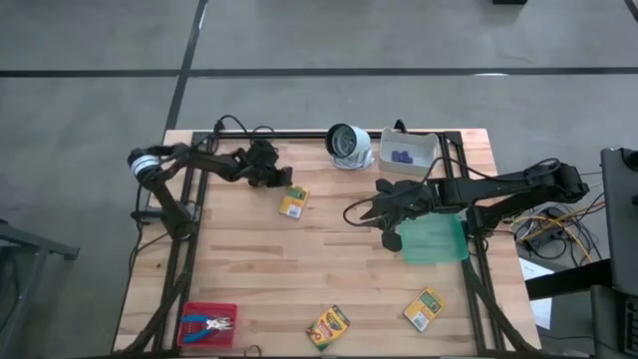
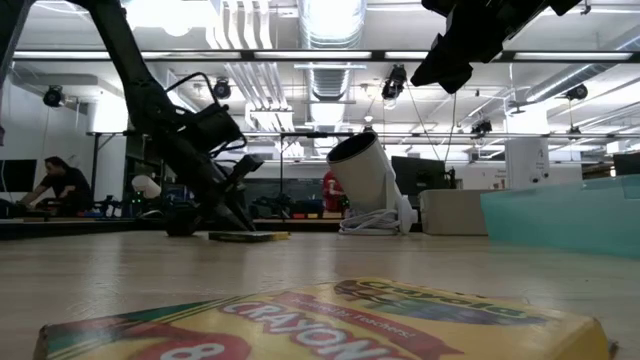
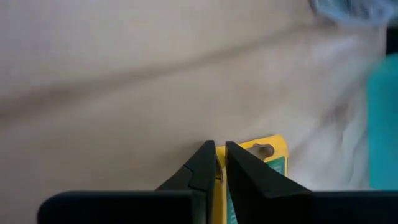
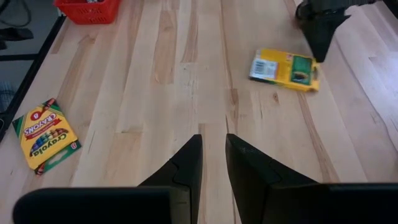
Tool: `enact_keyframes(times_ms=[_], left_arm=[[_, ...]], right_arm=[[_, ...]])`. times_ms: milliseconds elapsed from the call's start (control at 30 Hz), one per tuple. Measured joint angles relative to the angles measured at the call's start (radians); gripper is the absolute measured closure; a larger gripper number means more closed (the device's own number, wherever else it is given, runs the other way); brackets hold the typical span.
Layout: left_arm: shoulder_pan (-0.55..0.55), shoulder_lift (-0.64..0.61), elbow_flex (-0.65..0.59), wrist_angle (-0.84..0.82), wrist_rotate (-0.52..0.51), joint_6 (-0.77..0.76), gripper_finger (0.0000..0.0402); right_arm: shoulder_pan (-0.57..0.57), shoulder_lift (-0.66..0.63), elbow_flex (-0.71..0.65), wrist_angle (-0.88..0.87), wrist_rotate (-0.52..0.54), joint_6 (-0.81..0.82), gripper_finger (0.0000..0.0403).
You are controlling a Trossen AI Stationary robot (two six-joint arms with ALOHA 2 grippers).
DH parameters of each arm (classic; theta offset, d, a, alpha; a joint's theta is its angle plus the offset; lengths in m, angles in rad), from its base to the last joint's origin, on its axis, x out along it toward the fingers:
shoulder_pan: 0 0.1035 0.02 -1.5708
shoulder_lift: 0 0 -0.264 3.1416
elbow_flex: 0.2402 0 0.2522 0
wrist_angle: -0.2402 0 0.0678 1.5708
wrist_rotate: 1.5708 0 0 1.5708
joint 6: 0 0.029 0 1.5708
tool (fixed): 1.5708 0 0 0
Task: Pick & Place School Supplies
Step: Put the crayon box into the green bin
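Seen from overhead, three crayon boxes lie flat on the wooden table (image 1: 249, 239): one (image 1: 293, 201) near the middle by the left gripper (image 1: 283, 180), a second (image 1: 328, 326) at the near edge, a third (image 1: 424, 308) toward the right. I judge them light, stiff cardboard cartons with slick printed faces, best pinched across the narrow width, since lying flat they offer only thin edges. Blue-handled scissors (image 1: 211, 323) sit in the red tray (image 1: 191, 311), and purple pieces (image 1: 403, 156) in the white bin (image 1: 429, 150). The right gripper (image 1: 376, 211) hovers over bare wood beside the green bin (image 1: 435, 239).

At table height, the nearest crayon box (image 2: 330, 325) fills the foreground. The left gripper (image 2: 240, 220) reaches down to the tabletop at a flat box (image 2: 245, 237), while the right gripper (image 2: 455, 65) hangs high above. A white round camera-like object (image 2: 365, 185) stands behind.

From the left wrist, the fingers (image 3: 199, 168) stand nearly together with only a thin gap, tips right at the yellow crayon box (image 3: 267, 155); whether they touch or grip it I cannot tell.

From the right wrist, its fingers (image 4: 186, 165) likewise sit close together, empty, above bare wood, with one crayon box (image 4: 285, 70) ahead by the other arm and another (image 4: 45, 134) off to the side.
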Motion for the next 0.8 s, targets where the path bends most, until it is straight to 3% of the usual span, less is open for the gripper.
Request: enact_keyframes(times_ms=[500,800], left_arm=[[-0.28,0.0,0.0,-0.007,-0.027,-0.121,0.0363],[-0.524,0.0,0.007,0.018,-0.165,-0.257,0.0364]], right_arm=[[0.0,0.0,0.0,0.0,0.0,0.0,0.0335],[0.0,0.0,0.0,0.0,0.0,0.002,0.0335]])
